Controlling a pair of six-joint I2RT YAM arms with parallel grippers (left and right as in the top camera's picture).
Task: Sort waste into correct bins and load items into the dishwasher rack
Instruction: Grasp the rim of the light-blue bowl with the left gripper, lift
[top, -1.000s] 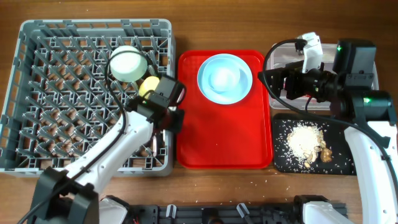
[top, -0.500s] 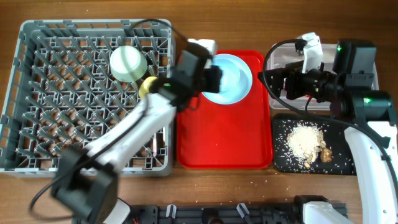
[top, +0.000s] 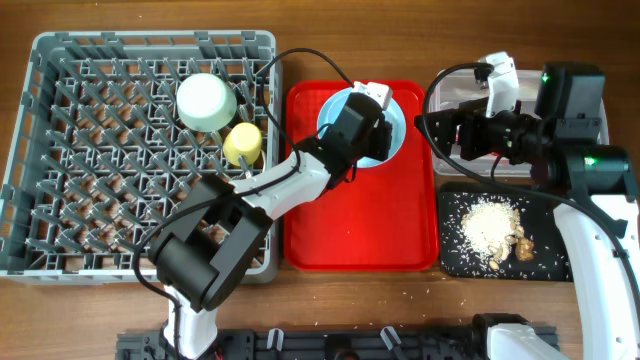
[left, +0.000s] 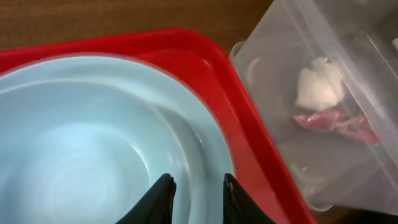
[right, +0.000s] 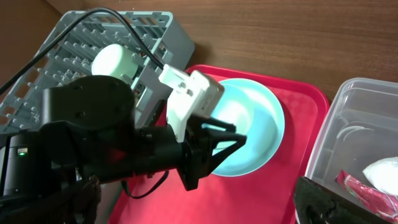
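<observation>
My left gripper (top: 380, 120) is closing over the light blue plate (top: 399, 125) on the red tray. In the left wrist view its fingers (left: 198, 186) straddle the rim of a pale bluish bowl (left: 81, 162) standing in the plate (left: 208, 134). My right gripper (right: 196, 183) is open and empty, held above the clear tub (top: 455, 85). The tub holds the white napkin (left: 320, 84) and the red wrapper (left: 336, 118). Rice scraps (top: 490, 225) lie in the black tray (top: 455, 260). The grey rack (top: 60, 150) holds a yellow cup (top: 243, 143) and a pale bowl (top: 207, 100). Fork and spoon are not visible.
The bright red tray (top: 360, 220) lies between the rack and the two bins. A few rice grains are scattered in the black tray. The left arm's cable loops over the rack's right edge.
My left arm has swung right from the rack's right edge to over the plate on the red tray, uncovering the yellow cup in the rack. The right arm has not moved.
</observation>
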